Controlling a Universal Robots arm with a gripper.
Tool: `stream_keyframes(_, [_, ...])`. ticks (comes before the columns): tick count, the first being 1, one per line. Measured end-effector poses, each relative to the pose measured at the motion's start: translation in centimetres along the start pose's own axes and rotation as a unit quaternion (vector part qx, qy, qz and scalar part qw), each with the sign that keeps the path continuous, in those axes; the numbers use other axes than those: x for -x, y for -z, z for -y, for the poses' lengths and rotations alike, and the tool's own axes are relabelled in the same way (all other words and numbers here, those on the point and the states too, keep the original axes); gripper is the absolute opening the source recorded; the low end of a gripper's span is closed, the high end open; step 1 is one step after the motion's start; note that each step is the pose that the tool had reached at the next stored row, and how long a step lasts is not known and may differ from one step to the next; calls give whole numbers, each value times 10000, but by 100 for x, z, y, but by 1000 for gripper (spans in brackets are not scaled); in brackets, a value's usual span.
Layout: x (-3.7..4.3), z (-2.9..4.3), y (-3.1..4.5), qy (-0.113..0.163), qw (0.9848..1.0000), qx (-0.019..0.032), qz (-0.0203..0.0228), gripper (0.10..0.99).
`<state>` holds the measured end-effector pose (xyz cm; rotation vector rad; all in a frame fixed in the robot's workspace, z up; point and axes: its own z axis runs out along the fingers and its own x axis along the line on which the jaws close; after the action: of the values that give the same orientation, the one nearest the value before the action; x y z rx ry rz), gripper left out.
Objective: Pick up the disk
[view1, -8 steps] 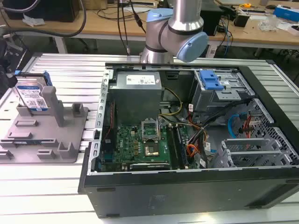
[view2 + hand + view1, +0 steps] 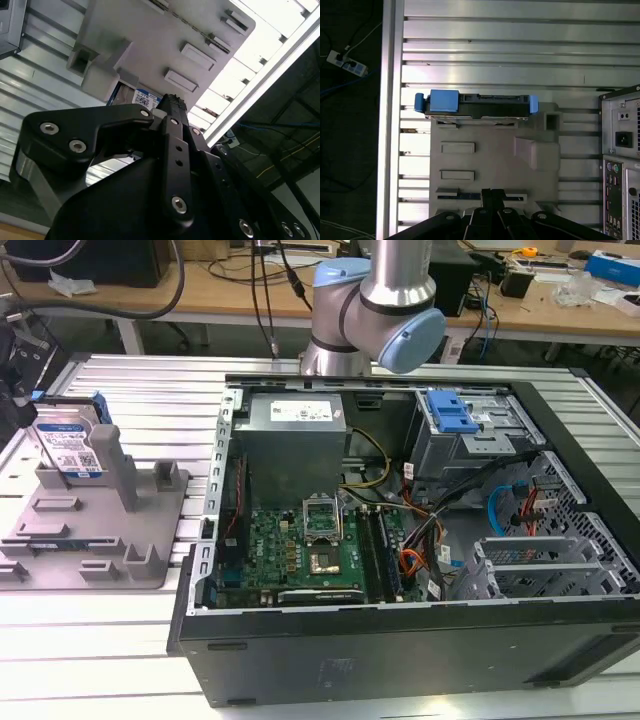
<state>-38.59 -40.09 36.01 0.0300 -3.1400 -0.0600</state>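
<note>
We found the disk partly hidden by the grey stand's post in the exterior view, and mostly hidden behind the gripper in the second wrist view. The computer case ran off the first wrist view's edge.

Ext. view wide, wrist views share stand
</note>
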Motion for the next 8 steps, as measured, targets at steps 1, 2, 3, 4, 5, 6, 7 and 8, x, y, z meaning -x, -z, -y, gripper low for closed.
stream_keyframes(1, [0, 0, 0, 0, 10000, 0, 0, 106])
stream_keyframes(2, [0, 0, 0, 0, 10000, 0, 0, 106])
stream_keyframes(3, [0, 0, 0, 0, 10000, 0, 0, 106])
stream_keyframes(4, [0, 0, 0, 4, 10000, 0, 0, 106])
stream_keyframes(5, [0, 0, 0, 24, 10000, -1, 4, 106])
stream_keyframes(6, [1, 0, -1, 55, 10000, -2, 18, 106])
stream_keyframes(7, [1, 1, -1, 100, 9999, -2, 31, 106])
stream_keyframes(8, [1, 0, -1, 168, 9999, -2, 37, 106])
